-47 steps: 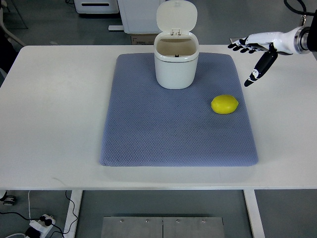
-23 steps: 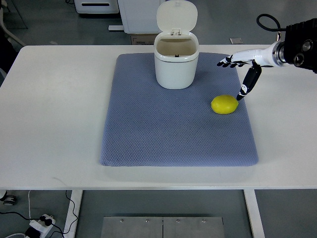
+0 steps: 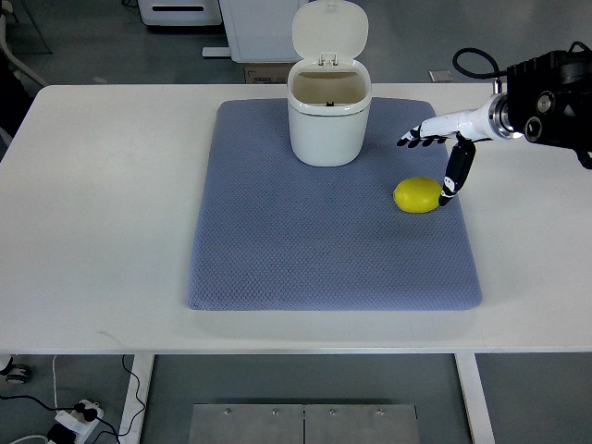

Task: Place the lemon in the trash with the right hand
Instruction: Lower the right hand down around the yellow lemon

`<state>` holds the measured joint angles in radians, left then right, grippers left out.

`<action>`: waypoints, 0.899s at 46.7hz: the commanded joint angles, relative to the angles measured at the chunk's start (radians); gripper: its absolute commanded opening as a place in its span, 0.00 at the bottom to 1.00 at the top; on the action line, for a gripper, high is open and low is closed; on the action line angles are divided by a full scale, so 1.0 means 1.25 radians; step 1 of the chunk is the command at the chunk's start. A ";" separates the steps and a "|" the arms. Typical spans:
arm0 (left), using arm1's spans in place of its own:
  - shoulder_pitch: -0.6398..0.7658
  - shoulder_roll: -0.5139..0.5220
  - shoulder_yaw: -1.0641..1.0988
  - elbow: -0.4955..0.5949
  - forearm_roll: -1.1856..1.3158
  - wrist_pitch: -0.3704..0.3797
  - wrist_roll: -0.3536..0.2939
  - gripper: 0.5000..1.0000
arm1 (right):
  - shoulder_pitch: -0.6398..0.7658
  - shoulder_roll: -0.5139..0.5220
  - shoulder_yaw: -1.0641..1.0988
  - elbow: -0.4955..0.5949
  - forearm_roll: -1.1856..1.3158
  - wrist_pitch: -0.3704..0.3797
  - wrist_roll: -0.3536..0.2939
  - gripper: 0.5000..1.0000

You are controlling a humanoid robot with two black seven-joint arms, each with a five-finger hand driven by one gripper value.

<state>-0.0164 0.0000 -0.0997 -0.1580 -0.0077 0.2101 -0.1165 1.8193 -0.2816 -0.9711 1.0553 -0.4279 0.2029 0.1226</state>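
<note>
Lemon point(image 3: 418, 194) sits on the grey mat point(image 3: 305, 250), so the right hand point(image 3: 438, 148) hovers over it, fingers spread, thumb at its side, ready to close, trash bin point(image 3: 328, 116) lid-up nearby.

The right hand point(image 3: 442, 151), at the upper right of the frame, is slim and white with black fingertips point(image 3: 408, 141) — the thumb is mostly black with a small white mark near its tip. Behind it the white wrist meets a bulky black forearm housing point(image 3: 553, 100) with round silver-ringed fittings, and a black cable point(image 3: 470, 57) loops above the housing.
</note>
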 commanded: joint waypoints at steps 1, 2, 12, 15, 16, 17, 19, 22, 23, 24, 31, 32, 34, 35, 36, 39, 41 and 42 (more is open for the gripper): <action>0.001 0.000 0.000 0.000 0.000 0.000 0.000 1.00 | -0.001 0.015 -0.012 0.000 0.000 -0.008 0.000 0.94; 0.000 0.000 0.000 0.000 0.000 0.000 0.000 1.00 | -0.002 0.022 -0.013 0.000 0.000 -0.009 0.000 0.94; 0.000 0.000 0.000 0.000 0.000 0.000 0.000 1.00 | -0.020 0.057 -0.023 -0.005 0.005 -0.040 -0.002 0.94; 0.000 0.000 0.000 0.000 0.000 0.000 0.000 1.00 | -0.026 0.061 -0.023 -0.007 0.006 -0.048 -0.004 0.92; 0.000 0.000 0.000 0.000 0.000 0.000 0.000 1.00 | -0.027 0.061 -0.023 -0.007 0.006 -0.049 -0.004 0.92; 0.000 0.000 0.000 0.000 0.000 0.000 0.000 1.00 | -0.029 0.061 -0.023 -0.010 0.006 -0.051 -0.004 0.91; 0.000 0.000 0.000 0.000 0.000 0.000 0.000 1.00 | -0.037 0.061 -0.023 -0.017 0.006 -0.052 -0.004 0.90; 0.000 0.000 0.000 0.000 0.000 0.000 0.000 1.00 | -0.055 0.058 -0.022 -0.026 0.006 -0.056 -0.002 0.89; 0.000 0.000 0.000 0.000 0.000 0.000 0.000 1.00 | -0.062 0.058 -0.021 -0.028 0.006 -0.056 -0.002 0.89; 0.000 0.000 0.000 0.000 0.000 0.000 0.000 1.00 | -0.067 0.057 -0.021 -0.031 0.006 -0.056 -0.001 0.89; 0.000 0.000 0.000 0.000 0.000 0.000 0.000 1.00 | -0.092 0.052 -0.020 -0.040 0.006 -0.071 0.001 0.89; 0.000 0.000 0.000 0.000 0.000 0.000 0.000 1.00 | -0.094 0.051 -0.020 -0.040 0.006 -0.075 0.001 0.89; 0.000 0.000 0.000 0.000 0.000 0.000 0.000 1.00 | -0.098 0.051 -0.020 -0.043 0.006 -0.079 0.003 0.89; 0.000 0.000 0.000 0.000 0.000 0.000 0.000 1.00 | -0.099 0.051 -0.020 -0.045 0.006 -0.080 0.003 0.88; 0.000 0.000 0.000 0.000 0.000 0.000 0.000 1.00 | -0.099 0.050 -0.020 -0.048 0.006 -0.080 0.003 0.87; 0.001 0.000 0.000 0.000 0.000 0.000 0.000 1.00 | -0.099 0.050 -0.018 -0.053 0.006 -0.080 0.003 0.86; 0.000 0.000 0.000 0.000 0.000 0.000 0.000 1.00 | -0.099 0.050 -0.018 -0.056 0.006 -0.080 0.003 0.85; 0.000 0.000 0.000 0.000 0.000 0.000 0.000 1.00 | -0.099 0.050 -0.018 -0.059 0.006 -0.080 0.003 0.84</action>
<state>-0.0168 0.0000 -0.0997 -0.1580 -0.0076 0.2101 -0.1166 1.6952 -0.2193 -0.9947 0.9884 -0.4202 0.1027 0.1257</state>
